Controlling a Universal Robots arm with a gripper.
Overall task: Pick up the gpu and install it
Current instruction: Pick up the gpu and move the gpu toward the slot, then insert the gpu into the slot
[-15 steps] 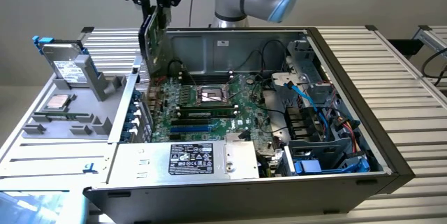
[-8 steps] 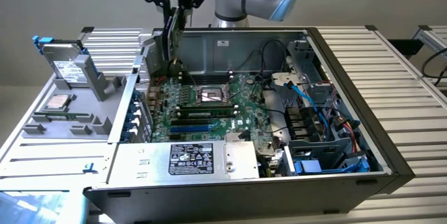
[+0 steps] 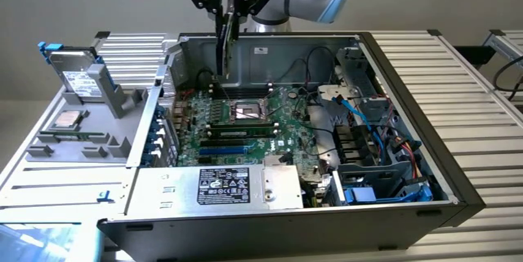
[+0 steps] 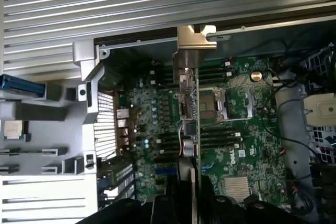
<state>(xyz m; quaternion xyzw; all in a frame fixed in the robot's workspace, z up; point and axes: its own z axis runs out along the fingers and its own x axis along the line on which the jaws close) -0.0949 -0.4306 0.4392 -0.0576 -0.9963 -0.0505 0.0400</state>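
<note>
While the gripper (image 3: 226,6) hangs over the open steel case (image 3: 270,60), its black fingers (image 4: 169,207) are pinched nearly closed on the gpu (image 3: 225,44), a thin flat card held on edge above the green motherboard (image 3: 245,121). Toward the exterior view's left stands a labelled hard drive (image 3: 82,81) in a grey moulded tray (image 3: 90,133). Glossy blue cables (image 3: 359,115) curl toward the right.

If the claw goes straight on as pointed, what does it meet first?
Likely the motherboard beside the CPU socket; the gpu gripped in the claw would touch first. Depth is unclear.
</note>
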